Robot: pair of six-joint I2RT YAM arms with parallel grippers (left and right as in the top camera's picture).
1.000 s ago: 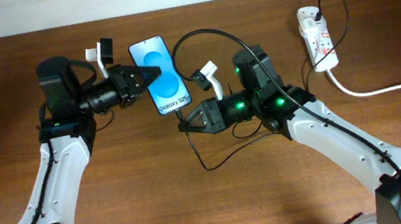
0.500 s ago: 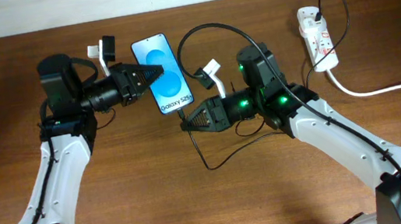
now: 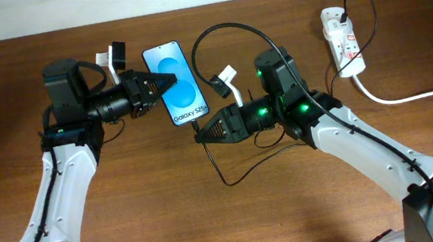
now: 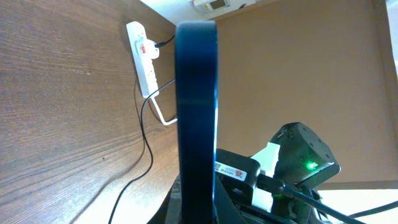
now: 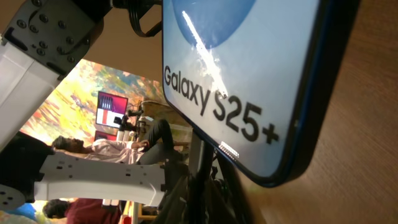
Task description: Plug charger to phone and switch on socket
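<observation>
In the last second my left pincer [image 3: 162, 84], clamped on the left edge of the phone [image 3: 180, 88], has nudged it slightly right and toward the near side. My right pincer [image 3: 200, 135], closed on the connector end of the charger [image 3: 220, 25], has followed to the phone's near bottom edge. I read that as lining up the insertion, but I cannot tell whether the tip is seated. The phone is held centre-left above the bench [image 3: 215, 231], and the socket [image 3: 343, 44] waits far right, well away from both arms.

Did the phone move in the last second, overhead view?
Yes, slightly. The phone, pinched in the left gripper, has edged right, toward the socket, which has not moved.
</observation>
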